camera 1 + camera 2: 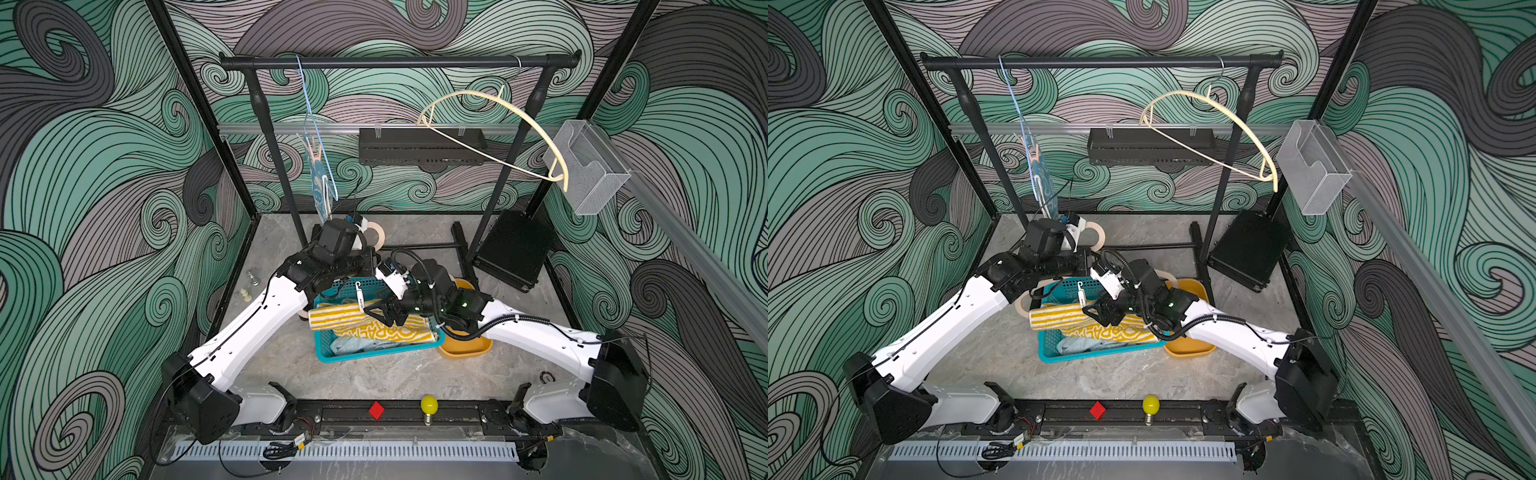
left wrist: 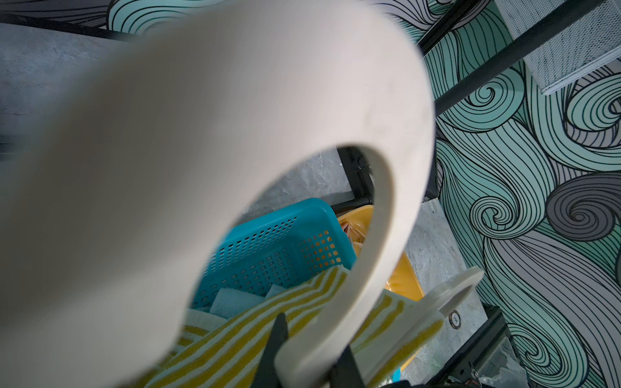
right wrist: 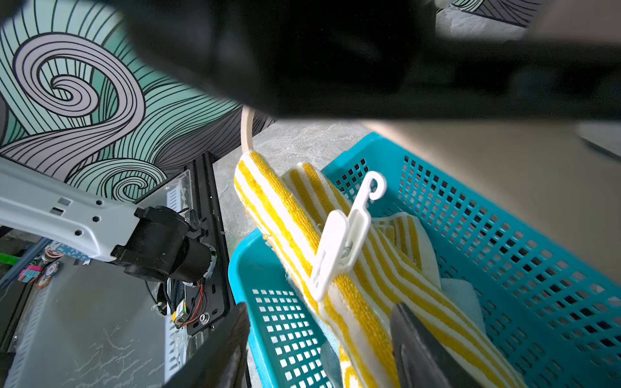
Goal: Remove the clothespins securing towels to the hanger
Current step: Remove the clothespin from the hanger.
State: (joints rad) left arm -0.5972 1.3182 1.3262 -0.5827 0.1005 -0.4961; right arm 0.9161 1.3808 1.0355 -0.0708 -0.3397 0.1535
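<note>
My left gripper [image 2: 312, 362] is shut on a beige hanger [image 2: 235, 134] held over the teal basket [image 1: 328, 353]. A yellow-and-white striped towel [image 3: 275, 208] hangs over that hanger and trails into the basket. A white clothespin [image 3: 342, 242] is clipped on it; both top views show this clothespin [image 1: 359, 293] [image 1: 1080, 293]. My right gripper [image 3: 322, 352] is open, its fingers on either side of the striped towel just short of the clothespin. A pale-blue towel [image 1: 353, 345] lies in the basket. On the rack a teal bunny towel [image 1: 322, 183] hangs from a blue hanger, held by a pink clothespin [image 1: 311, 151].
The black garment rack [image 1: 395, 62] stands behind, with a bare cream hanger [image 1: 498, 120] on its rail. A yellow tray [image 1: 465, 349] sits beside the basket, under my right arm. A black box [image 1: 515, 249] leans at the back right. A red block [image 1: 376, 409] and yellow bulb [image 1: 429, 405] rest on the front rail.
</note>
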